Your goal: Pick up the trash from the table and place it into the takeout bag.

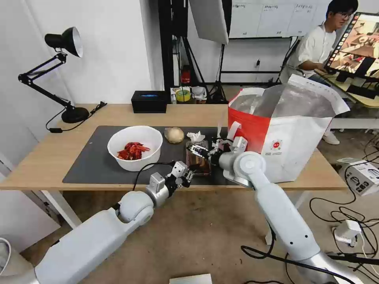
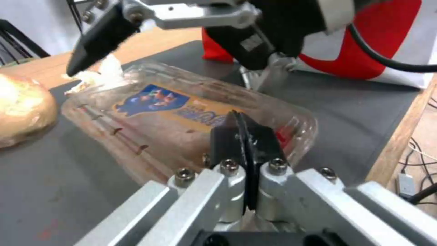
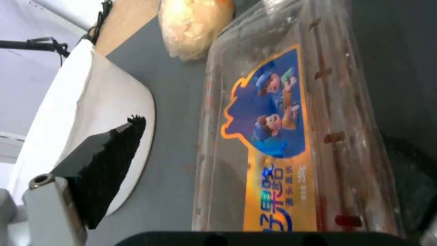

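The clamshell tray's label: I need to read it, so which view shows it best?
The right wrist view: the clear clamshell tray lies close with its label facing the camera. The left wrist view shows it slanted behind the left tool; the head view shows it distant, partly hidden.

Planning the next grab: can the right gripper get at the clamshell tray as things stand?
Probably yes. The right gripper hangs open just above the clamshell tray, nothing between them. The left gripper, shut, sits at the tray's near end and could crowd a grasp there.

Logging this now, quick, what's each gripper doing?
Left gripper: shut, at the tray's near end.
Right gripper: open, above the tray.
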Controlling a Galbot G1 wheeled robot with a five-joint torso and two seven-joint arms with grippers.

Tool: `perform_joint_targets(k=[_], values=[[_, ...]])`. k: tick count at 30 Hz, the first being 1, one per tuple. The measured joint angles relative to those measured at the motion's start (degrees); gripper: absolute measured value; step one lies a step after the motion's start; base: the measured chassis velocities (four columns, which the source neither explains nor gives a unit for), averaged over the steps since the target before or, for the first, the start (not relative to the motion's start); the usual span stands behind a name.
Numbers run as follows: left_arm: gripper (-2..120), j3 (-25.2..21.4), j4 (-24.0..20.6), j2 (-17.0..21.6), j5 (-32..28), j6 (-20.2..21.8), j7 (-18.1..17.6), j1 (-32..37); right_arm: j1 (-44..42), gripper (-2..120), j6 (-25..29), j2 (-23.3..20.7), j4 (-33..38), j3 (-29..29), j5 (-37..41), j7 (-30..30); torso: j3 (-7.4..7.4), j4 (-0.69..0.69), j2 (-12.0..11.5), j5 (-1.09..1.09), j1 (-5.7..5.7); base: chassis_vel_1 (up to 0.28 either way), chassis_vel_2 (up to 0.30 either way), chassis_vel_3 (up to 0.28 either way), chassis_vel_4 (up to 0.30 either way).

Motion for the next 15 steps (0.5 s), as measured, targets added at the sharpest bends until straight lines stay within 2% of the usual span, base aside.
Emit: perform_joint_targets(k=[3, 4, 5, 8, 9, 12, 13, 15], values=[[0, 0.0, 0.0, 0.1, 0.1, -0.1, 0.1, 0.1, 0.4, 99, -0.4, 0.1, -0.5, -0.1, 0.0, 0.0, 0.0, 0.0, 0.0, 0.0, 0.0, 0.0, 0.0, 0.0, 0.0], [0, 0.0, -0.1, 0.2, 0.2, -0.3, 0.1, 0.2, 0.6, 94, -0.6, 0.1, -0.8, -0.2, 0.1, 0.0, 0.0, 0.0, 0.0, 0.0, 0.0, 0.0, 0.0, 0.0, 0.0], [0, 0.0, -0.1, 0.2, 0.2, -0.3, 0.1, 0.2, 0.6, 94, -0.6, 0.1, -0.8, -0.2, 0.1, 0.0, 0.0, 0.0, 0.0, 0.0, 0.0, 0.0, 0.0, 0.0, 0.0], [0, -0.3, -0.3, 0.4, 0.3, -0.5, 0.2, 0.6, 0.8, 79, -1.1, 0.1, -1.1, -0.5, 0.0, 0.6, 0.0, 0.0, 0.0, 0.0, 0.0, 0.0, 0.0, 0.0, 0.0], [0, -0.3, -0.3, 0.4, 0.3, -0.5, 0.2, 0.6, 0.8, 79, -1.1, 0.1, -1.1, -0.5, 0.0, 0.6, 0.0, 0.0, 0.0, 0.0, 0.0, 0.0, 0.0, 0.0, 0.0], [0, -0.8, -0.6, 0.4, 0.3, -0.7, 0.3, 0.8, 0.5, 64, -1.4, 0.0, -1.1, -0.6, 0.0, 1.6, 0.0, 0.0, 0.0, 0.0, 0.0, 0.0, 0.0, 0.0, 0.0], [0, -0.8, -0.6, 0.4, 0.3, -0.7, 0.3, 0.8, 0.5, 64, -1.4, 0.0, -1.1, -0.6, 0.0, 1.6, 0.0, 0.0, 0.0, 0.0, 0.0, 0.0, 0.0, 0.0, 0.0], [0, -1.0, -0.8, 0.4, 0.3, -0.7, 0.3, 0.8, 0.3, 56, -1.4, -0.1, -1.1, -0.5, 0.0, 1.9, 0.0, 0.0, 0.0, 0.0, 0.0, 0.0, 0.0, 0.0, 0.0]])
